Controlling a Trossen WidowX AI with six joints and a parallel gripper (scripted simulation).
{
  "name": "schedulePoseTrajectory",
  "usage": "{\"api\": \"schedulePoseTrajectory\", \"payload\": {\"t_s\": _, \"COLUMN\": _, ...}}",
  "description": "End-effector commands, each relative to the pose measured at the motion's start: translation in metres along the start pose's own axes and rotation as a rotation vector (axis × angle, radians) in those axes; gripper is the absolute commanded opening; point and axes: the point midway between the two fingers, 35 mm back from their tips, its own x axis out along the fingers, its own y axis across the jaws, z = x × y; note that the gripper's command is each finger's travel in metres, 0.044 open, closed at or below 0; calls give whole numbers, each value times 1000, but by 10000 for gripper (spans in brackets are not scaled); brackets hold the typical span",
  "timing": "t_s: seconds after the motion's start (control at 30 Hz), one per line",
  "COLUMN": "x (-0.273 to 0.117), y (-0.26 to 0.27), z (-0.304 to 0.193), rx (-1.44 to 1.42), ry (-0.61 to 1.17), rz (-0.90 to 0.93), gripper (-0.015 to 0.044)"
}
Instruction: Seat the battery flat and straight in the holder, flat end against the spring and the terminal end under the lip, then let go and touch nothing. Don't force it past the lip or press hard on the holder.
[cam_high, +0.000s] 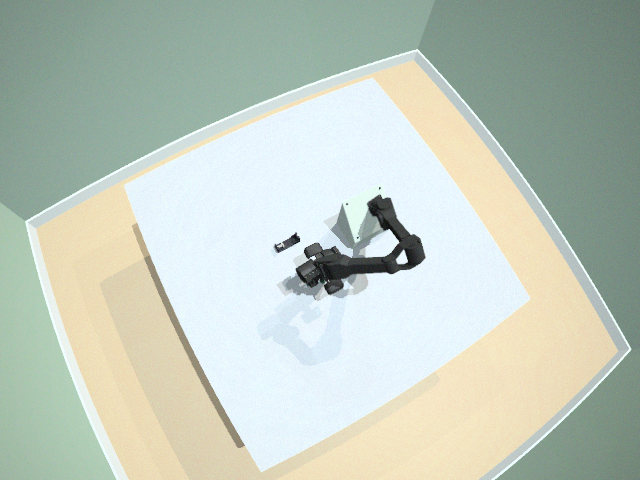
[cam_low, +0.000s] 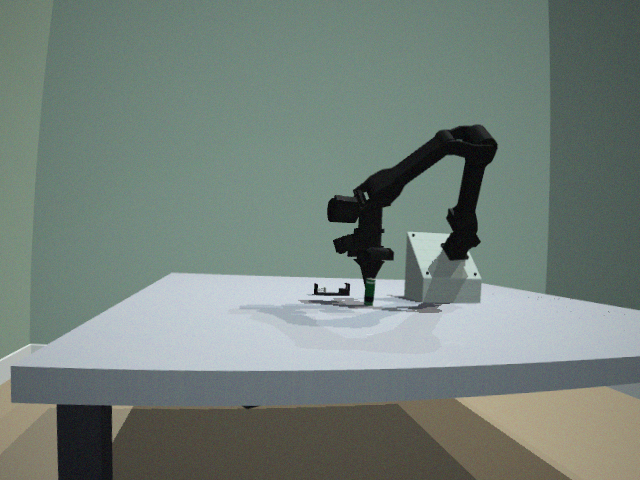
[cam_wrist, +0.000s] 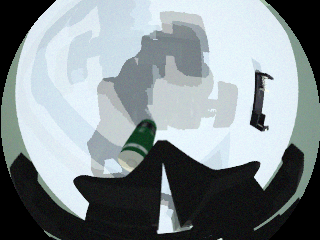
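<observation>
Open bench left and front of holder. Battery stands upright just right of holder; mount block crowds the far right side.

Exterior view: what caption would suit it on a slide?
Shut black gripper just above an upright green cylindrical battery; the empty black holder sits nearby.
</observation>
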Motion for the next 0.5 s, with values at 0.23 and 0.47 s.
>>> {"api": "schedulePoseTrajectory", "payload": {"t_s": 0.23, "x": -1, "y": 19, "z": 2, "rx": -6, "ry": -6, "rz": 0, "gripper": 0}}
{"api": "schedulePoseTrajectory", "payload": {"t_s": 0.47, "x": -2, "y": 31, "z": 1, "rx": -6, "ry": -6, "rz": 2, "gripper": 0}}
